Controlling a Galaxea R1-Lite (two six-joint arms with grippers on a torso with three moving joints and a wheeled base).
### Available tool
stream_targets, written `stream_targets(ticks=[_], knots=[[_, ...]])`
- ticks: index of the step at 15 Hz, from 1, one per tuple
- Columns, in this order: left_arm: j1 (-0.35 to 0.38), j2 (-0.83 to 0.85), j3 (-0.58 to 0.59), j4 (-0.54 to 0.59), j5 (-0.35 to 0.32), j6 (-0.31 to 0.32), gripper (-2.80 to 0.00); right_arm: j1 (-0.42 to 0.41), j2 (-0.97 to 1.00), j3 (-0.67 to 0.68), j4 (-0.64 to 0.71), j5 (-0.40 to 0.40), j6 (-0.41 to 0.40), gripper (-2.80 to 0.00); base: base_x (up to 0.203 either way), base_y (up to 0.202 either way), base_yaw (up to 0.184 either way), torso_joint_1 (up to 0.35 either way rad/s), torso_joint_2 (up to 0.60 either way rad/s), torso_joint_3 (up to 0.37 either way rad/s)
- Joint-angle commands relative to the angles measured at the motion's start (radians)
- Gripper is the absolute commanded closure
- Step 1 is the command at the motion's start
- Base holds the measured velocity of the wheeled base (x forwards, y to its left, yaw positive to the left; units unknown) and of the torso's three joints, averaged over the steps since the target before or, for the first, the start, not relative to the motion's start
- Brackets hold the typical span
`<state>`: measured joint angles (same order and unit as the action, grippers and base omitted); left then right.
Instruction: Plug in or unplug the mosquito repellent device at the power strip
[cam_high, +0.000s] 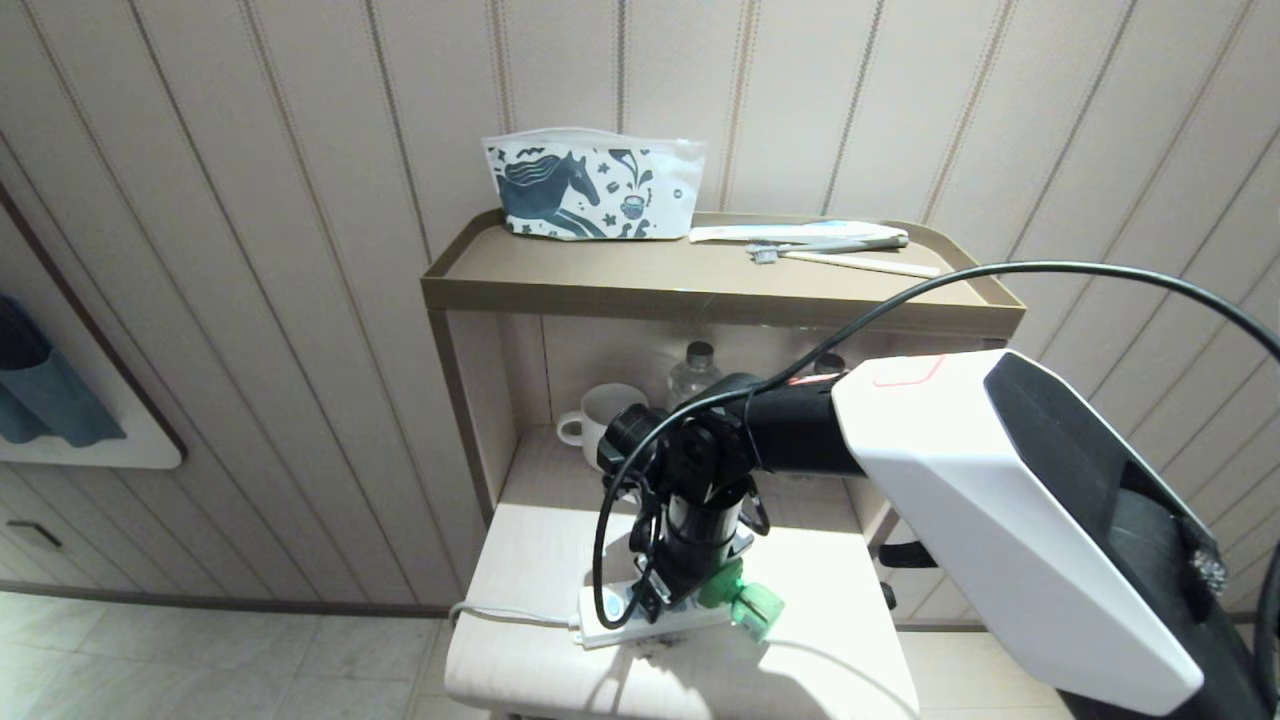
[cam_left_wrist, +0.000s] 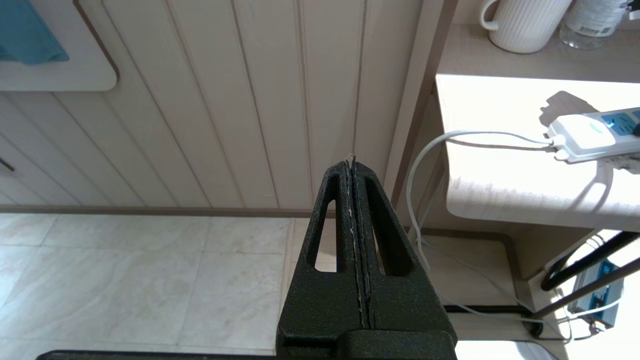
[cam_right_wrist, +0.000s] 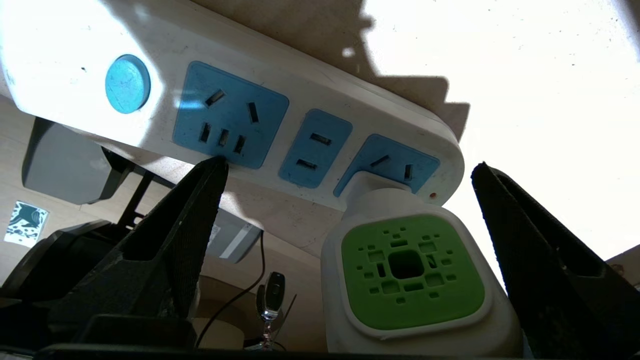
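A white ribbed mug (cam_high: 605, 415) and a clear water bottle (cam_high: 693, 375) stand on the shelf behind the tool, back under the brown top tray (cam_high: 700, 285). Higher up and farther beyond the tool, a pouch printed with a dark horse (cam_high: 590, 187) leans against the striped wall, with a toothbrush (cam_high: 830, 245) and wrapped sticks just beside it. The pale bench (cam_high: 530, 600) lies beneath the tool.
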<state>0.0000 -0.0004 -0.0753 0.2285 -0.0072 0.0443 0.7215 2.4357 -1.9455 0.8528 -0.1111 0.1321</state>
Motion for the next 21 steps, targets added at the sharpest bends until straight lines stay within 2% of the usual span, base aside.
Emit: stream_targets(ticks=[1,9,13,14,21], knots=[[0.000,0.000,0.000,0.002,0.000,0.000,0.00,0.006,-0.011,0.000,0.006,-0.001,0.000,-2.80,0.000,0.000,0.000,0.000,0.00,0.000],[0.000,0.000,0.000,0.002,0.000,0.000,0.00,0.015,-0.165,0.025,0.067,-0.036,0.016,-2.80,0.000,0.000,0.000,0.000,0.00,0.000],[0.000,0.000,0.000,0.002,0.000,0.000,0.00,0.032,-0.335,0.135,0.067,-0.062,0.028,-2.80,0.000,0.000,0.000,0.000,0.00,0.000],[0.000,0.000,0.000,0.002,0.000,0.000,0.00,0.038,-0.394,0.176,0.064,-0.078,0.033,0.00,0.000,0.000,0.000,0.000,0.00,0.000],[0.000,0.000,0.000,0.002,0.000,0.000,0.00,0.079,-0.964,0.418,0.063,-0.155,0.041,0.00,0.000,0.000,0.000,0.000,0.00,0.000]])
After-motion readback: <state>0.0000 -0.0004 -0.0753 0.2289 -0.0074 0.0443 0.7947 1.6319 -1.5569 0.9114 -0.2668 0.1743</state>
